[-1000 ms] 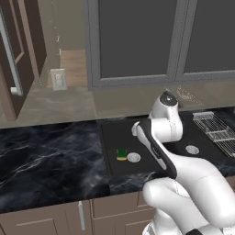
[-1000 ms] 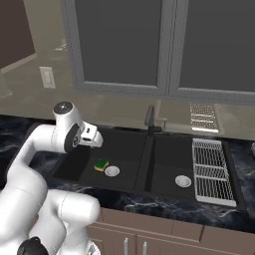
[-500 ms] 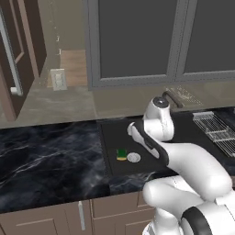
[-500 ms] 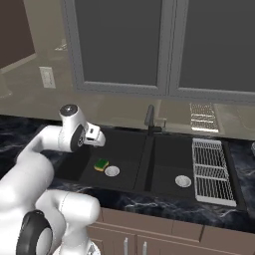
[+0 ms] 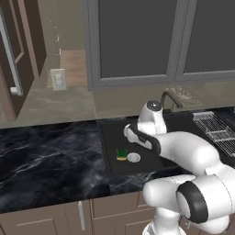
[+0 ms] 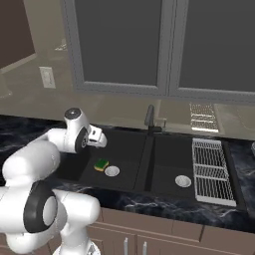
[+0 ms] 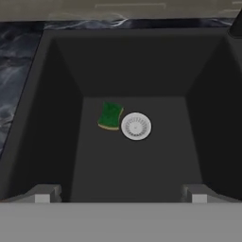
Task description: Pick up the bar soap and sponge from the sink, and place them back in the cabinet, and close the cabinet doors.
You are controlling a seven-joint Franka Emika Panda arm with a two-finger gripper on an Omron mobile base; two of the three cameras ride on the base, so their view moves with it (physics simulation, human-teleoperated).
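Over the last second the white arm had swung lower and further over the left basin of the matte black double-basin sink (image 5: 108, 151), bringing the gripper (image 7: 120, 193) above the basin; judged from that, the approach to a first pick was under way.

Its jaws stood wide apart, holding nothing.

In the hand view the small green-topped, yellow-bottomed sponge (image 7: 110, 116) lay at centre frame, just beside the round silver drain (image 7: 136, 126).

The left base view showed the brown wooden cabinet door (image 5: 18, 55) at upper left, probably ajar.

The right base view showed the second drain (image 6: 183, 181).
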